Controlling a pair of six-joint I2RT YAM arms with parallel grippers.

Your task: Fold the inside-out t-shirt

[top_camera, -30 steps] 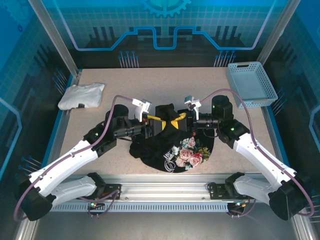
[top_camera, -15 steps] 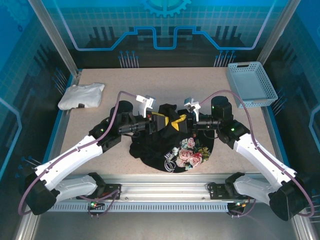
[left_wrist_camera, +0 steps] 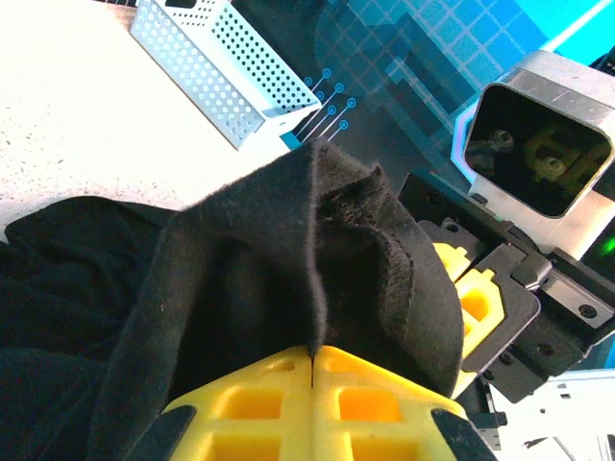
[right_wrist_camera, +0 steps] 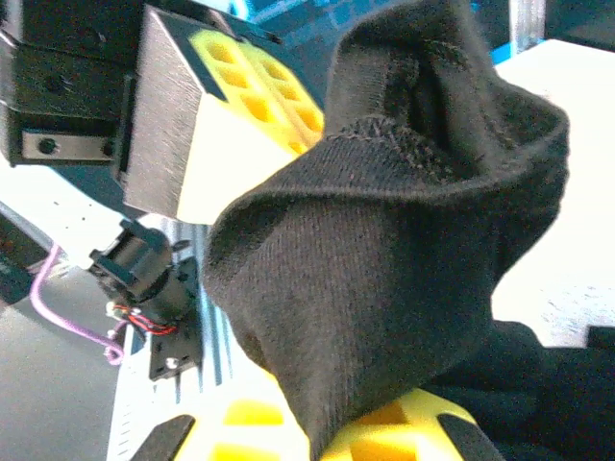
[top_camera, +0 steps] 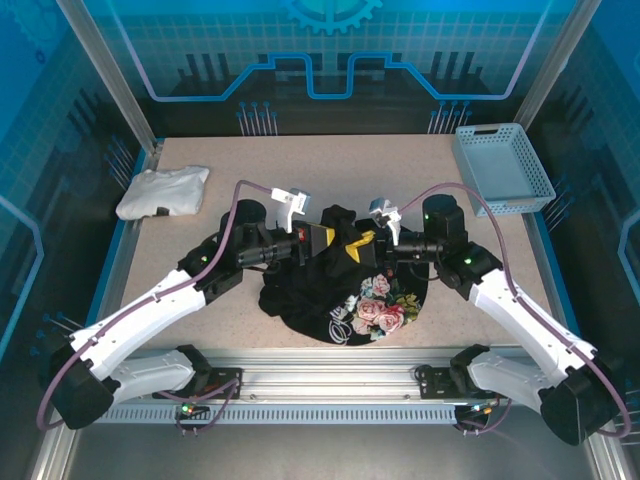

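While the inside-out t-shirt (top_camera: 300,295) lies bunched mid-bench (top_camera: 330,165), floral print toward the near side, the left tool (top_camera: 323,238) and right tool (top_camera: 358,243) each pinch a raised fold of its black cloth at the far edge, jaws clamped on it, tips close together.

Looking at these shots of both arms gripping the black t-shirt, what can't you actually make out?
Top view: the white script on the t-shirt is too small to read.
Left wrist view: bunched cloth hides which part of the shirt the left gripper pinches.
Right wrist view: draped cloth covers the tips of the right gripper and hides its hold.
Top view: the folded white garment is too small to identify.
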